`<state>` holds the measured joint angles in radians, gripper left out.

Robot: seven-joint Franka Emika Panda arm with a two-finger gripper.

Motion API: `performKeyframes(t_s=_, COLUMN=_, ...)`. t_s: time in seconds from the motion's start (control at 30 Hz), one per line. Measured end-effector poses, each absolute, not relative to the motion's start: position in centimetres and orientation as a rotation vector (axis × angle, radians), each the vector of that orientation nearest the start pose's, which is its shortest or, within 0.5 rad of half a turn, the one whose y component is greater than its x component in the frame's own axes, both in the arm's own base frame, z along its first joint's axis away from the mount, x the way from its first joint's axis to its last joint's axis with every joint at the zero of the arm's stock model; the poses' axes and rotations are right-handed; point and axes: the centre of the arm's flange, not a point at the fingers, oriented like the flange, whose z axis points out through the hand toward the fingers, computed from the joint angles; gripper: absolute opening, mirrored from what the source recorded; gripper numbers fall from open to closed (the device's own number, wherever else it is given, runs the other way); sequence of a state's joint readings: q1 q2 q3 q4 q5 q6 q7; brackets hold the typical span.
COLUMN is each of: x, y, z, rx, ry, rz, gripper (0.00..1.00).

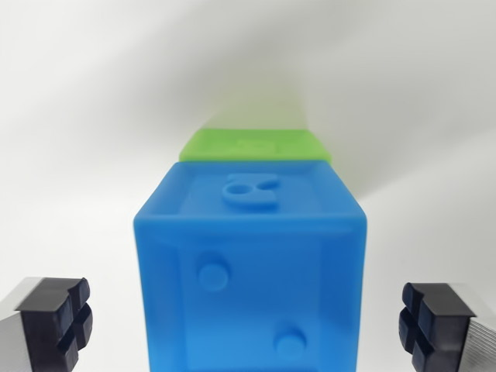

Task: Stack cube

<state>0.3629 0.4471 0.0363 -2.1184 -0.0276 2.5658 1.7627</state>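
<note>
In the wrist view a blue cube [249, 267] fills the middle, with raised dots on its top face and a raised figure on one side face. Under it, just past its far lower edge, a green cube [256, 145] shows only a side; the blue one stands on it. The gripper [249, 329] is wide open and holds nothing: one dark fingertip [62, 318] is at the wrist view's left and the other at the wrist view's right, both clearly apart from the sides of the blue cube, with white surface [85, 155] between. Judging from this, the stacking is probably done, because the blue cube seems to rest on top of the green one and none is grasped. What is left, I think, is only backing the open gripper away from the stack.
</note>
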Motion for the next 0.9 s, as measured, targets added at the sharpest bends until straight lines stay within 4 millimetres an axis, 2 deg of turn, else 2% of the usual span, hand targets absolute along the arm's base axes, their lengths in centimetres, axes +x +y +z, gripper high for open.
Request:
performKeyframes(t_s=0.37, x=53.2, y=22.5, z=23.4, rx=-2.458, ry=1.955, rz=-0.003, gripper=1.0)
performKeyframes(t_s=0.9, x=53.1, y=22.5, z=29.8, rx=-2.457, ry=1.956, rz=-0.005, gripper=1.0)
